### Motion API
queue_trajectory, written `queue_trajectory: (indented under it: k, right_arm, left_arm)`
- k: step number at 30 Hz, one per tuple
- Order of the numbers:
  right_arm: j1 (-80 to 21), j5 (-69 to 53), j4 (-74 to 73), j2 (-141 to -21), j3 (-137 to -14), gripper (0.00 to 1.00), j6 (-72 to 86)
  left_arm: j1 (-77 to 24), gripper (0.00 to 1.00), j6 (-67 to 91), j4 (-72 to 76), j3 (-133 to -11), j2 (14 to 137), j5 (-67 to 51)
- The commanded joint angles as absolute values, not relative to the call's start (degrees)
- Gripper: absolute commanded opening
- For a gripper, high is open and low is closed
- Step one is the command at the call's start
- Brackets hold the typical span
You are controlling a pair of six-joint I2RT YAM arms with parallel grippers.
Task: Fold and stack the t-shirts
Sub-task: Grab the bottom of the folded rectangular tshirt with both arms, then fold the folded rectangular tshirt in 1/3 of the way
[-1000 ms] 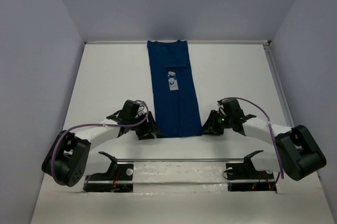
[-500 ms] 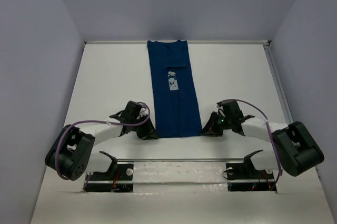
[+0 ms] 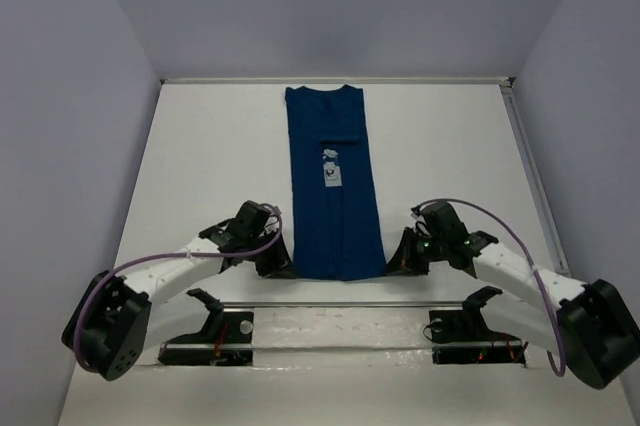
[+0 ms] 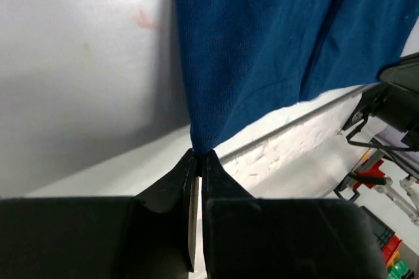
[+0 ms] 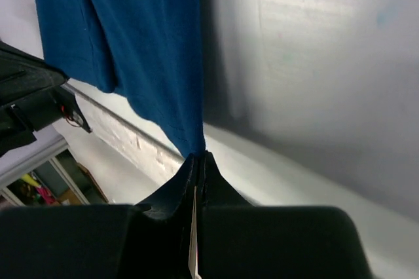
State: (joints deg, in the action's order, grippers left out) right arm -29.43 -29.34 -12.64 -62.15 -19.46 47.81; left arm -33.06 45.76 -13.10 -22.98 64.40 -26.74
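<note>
Counter (image 3: 200,166), white and flat, carried the dark royal-blue cloth t-shirt (image 3: 333,196) as a narrow strip down its middle. Your left jaws and right jaws pinched its two near corners, probably to fold the hem away from you.

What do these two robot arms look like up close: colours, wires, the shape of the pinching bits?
The left arm and right arm both have white tubular links between bulky black joints. A thin lilac cable loops along each. The black fingers are wedge-shaped, tapering to narrow tips.
</note>
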Motion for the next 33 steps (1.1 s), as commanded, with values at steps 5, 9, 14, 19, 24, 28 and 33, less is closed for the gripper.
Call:
queue_trajectory:
  k: [5,9,14,19,24,28,33]
  right_arm:
    - [-30.3,-12.8,-38.8,-58.4,-42.5,0.0,39.7]
    - [-25.1,-10.0,-34.4,-66.0,-52.7,0.0,33.6]
    - [-19.3,-12.8,-29.4,-80.1,-64.9,0.0,28.2]
    - [-18.1,-13.9,-26.5,-90.8,-73.9,0.0,26.7]
    - [-17.1,-14.6,-24.9,-99.9,-80.2,0.0,26.1]
    - [-17.1,-14.1,-25.8,-106.2,-86.2,0.0,25.0]
    - [-16.5,-14.7,-26.3,-112.1,-93.1,0.0,24.3]
  left_arm:
    - [-33.1,0.0,46.9,-30.0,-39.1,59.5,-19.0]
    - [-31.2,0.0,43.3,-26.6,-48.7,67.3,-14.9]
    - [-27.1,0.0,37.8,-23.8,-61.5,78.5,-8.7]
    - [-25.1,0.0,33.5,-22.4,-71.1,87.9,-2.9]
    - [-21.6,0.0,33.3,-19.3,-76.3,95.3,-4.2]
    - [-20.4,0.0,32.3,-18.9,-80.7,99.8,-4.6]
    - [-18.7,0.0,31.3,-19.7,-85.7,105.7,-4.3]
